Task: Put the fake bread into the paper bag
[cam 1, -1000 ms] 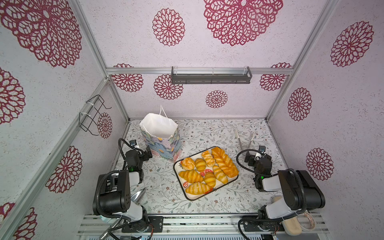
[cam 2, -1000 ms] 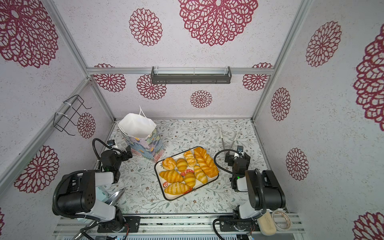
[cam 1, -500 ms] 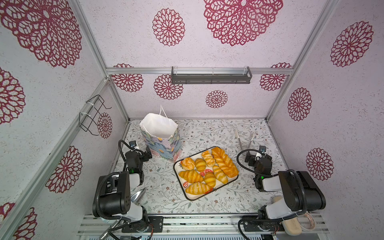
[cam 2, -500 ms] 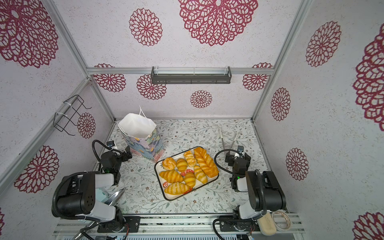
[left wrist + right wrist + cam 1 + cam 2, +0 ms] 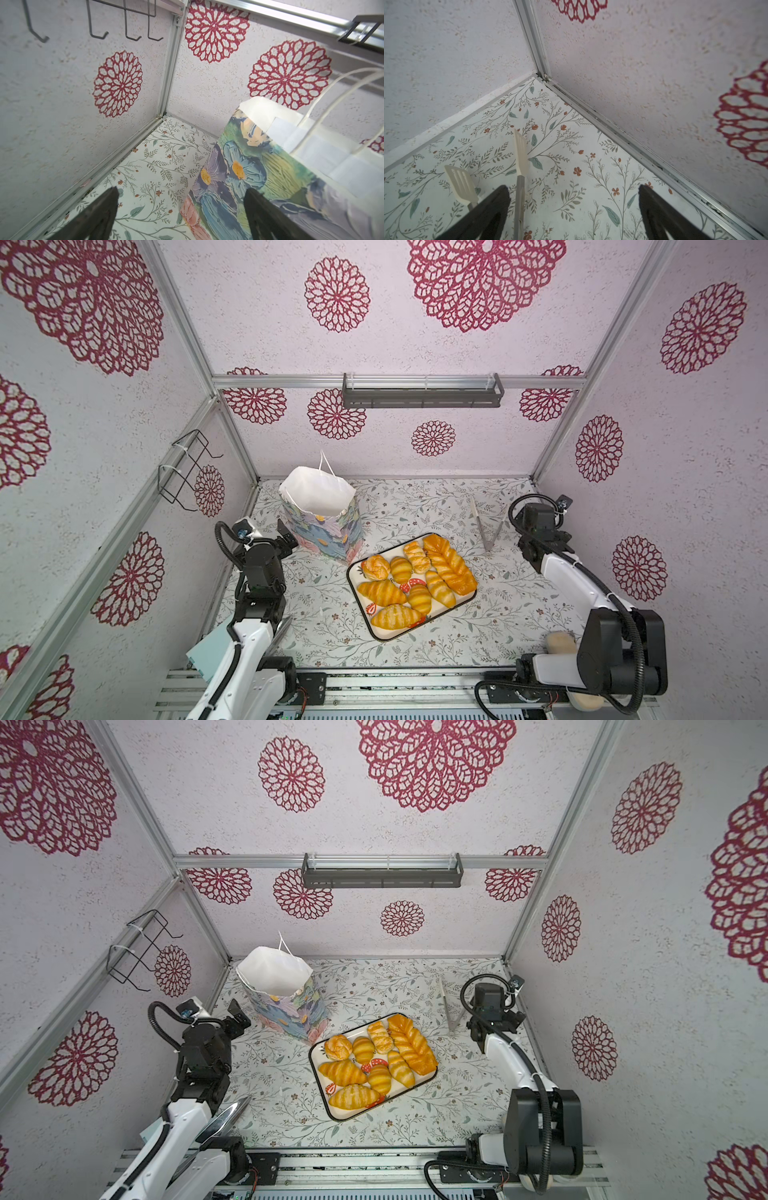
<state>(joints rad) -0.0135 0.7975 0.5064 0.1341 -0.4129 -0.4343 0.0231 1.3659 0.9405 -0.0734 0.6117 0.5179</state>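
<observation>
The fake bread (image 5: 415,580) (image 5: 376,1058) is several glossy golden pieces: croissants, round rolls and a long plaited loaf (image 5: 449,564), all on a strawberry-print tray (image 5: 382,637) mid-table. Left of the tray's far end, the paper bag (image 5: 328,531) (image 5: 291,1006) (image 5: 249,166) stands upright with its white mouth open. My left gripper (image 5: 286,534) (image 5: 240,1016) (image 5: 180,189) is open and empty close by the bag's left side. Contact with the bag cannot be told. My right gripper (image 5: 573,187) is open and empty over bare table near the back right corner.
Cream-and-grey tongs (image 5: 486,531) (image 5: 520,158) lie just left of the right gripper. A wire rack (image 5: 183,472) hangs on the left wall and a grey shelf (image 5: 422,391) on the back wall. A metal blade (image 5: 282,626) lies by the left arm's base.
Both arms have unfolded from their low pose. The right gripper has moved back toward the right corner, and the left has shifted slightly by the bag. Bread, tray and bag are unmoved.
</observation>
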